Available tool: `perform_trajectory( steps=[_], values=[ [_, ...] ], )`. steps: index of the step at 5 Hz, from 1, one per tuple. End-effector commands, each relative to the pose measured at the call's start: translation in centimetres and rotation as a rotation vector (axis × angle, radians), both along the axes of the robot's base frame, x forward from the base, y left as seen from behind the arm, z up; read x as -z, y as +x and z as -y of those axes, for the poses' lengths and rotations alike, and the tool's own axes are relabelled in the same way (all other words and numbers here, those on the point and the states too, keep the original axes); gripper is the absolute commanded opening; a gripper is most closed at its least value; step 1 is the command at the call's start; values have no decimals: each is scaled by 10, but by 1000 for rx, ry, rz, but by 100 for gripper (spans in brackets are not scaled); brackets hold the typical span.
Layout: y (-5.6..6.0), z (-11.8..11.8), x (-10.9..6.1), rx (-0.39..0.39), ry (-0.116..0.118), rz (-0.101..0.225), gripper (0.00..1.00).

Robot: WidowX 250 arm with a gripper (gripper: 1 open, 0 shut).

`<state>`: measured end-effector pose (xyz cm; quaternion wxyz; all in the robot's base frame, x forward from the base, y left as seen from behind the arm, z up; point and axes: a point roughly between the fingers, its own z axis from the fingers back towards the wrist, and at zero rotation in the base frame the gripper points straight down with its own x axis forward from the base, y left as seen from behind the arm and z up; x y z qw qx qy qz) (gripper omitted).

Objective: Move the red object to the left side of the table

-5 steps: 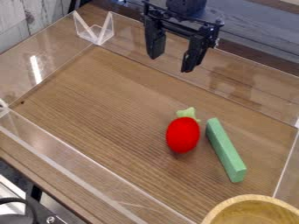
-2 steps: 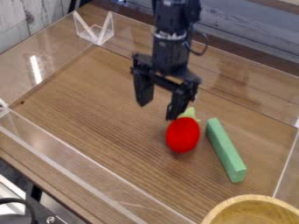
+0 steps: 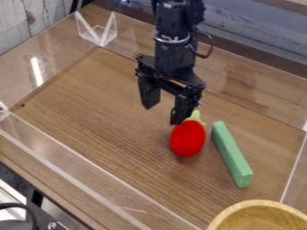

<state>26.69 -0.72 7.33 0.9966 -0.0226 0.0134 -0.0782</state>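
The red object point(image 3: 186, 139) is a rounded toy fruit with a small green leafy top, lying right of centre on the brown wood-grain table point(image 3: 96, 117). My gripper point(image 3: 167, 101) hangs just above and behind it, pointing straight down, open, with nothing between its two black fingers point(image 3: 147, 92). One finger's tip stands close over the fruit's green top; I cannot tell if it touches.
A long flat green block point(image 3: 232, 153) lies right beside the fruit. A round wooden bowl point(image 3: 264, 218) shows at the bottom right corner. Low clear acrylic walls point(image 3: 72, 171) ring the tabletop, with a clear bracket point(image 3: 96, 30) at the far left corner.
The gripper has come down and toward the camera from the far edge to just above the fruit, staying open. Over the last half second it has barely shifted. The fruit and block lie as before.
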Motion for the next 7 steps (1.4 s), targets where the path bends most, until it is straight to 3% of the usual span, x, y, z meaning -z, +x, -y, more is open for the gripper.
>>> perform_trajectory(
  steps=[1, 3, 5, 7],
  values=[
    [4, 3, -19, 62, -6, 81, 100],
    [1, 23, -22, -14, -10, 112, 100],
    [-5, 35, -2, 0, -24, 148, 100],
    [-5, 43, 12, -28, -37, 210, 100]
  ],
)
